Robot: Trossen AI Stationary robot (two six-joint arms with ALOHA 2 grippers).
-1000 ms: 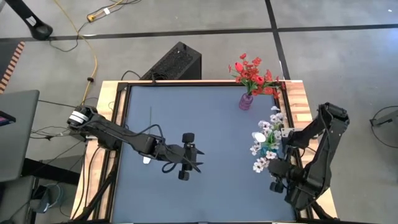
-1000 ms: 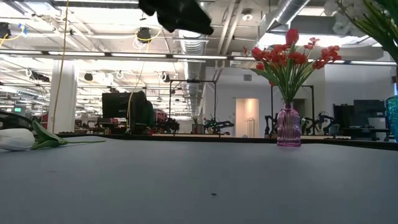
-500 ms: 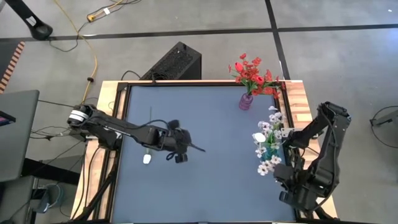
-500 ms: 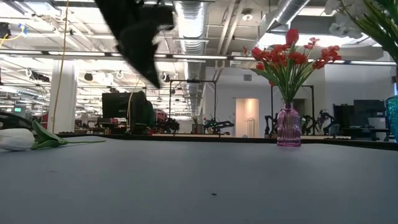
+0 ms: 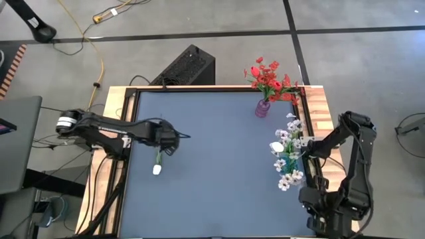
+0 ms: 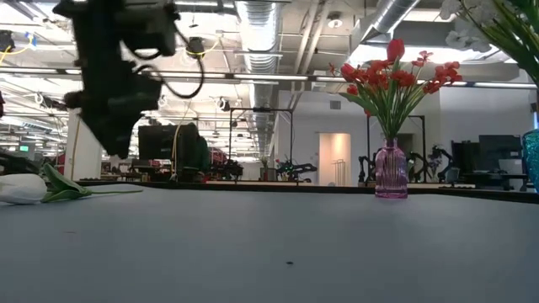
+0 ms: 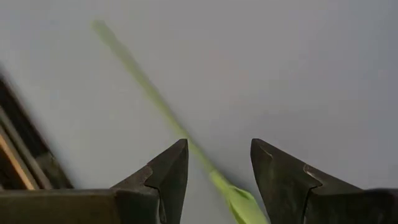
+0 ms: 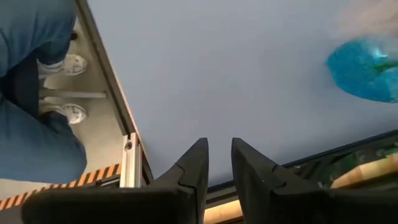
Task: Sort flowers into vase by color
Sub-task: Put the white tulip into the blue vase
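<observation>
White tulip (image 5: 157,168) is lying near the table's (image 5: 219,153) left edge, stem pointing toward the far edge. I'm hovering my left gripper (image 5: 174,137) over that stem w/ fingers (image 7: 168,171) apart, straddling it for a pick. Right gripper (image 8: 217,163) is waiting by the near right corner, fingers slightly apart, holding nothing.

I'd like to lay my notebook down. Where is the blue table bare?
Bare: the middle, between the white tulip lying under the left gripper and the vases. Crowded: the right edge, with the purple vase of red flowers and the white blossoms.
</observation>
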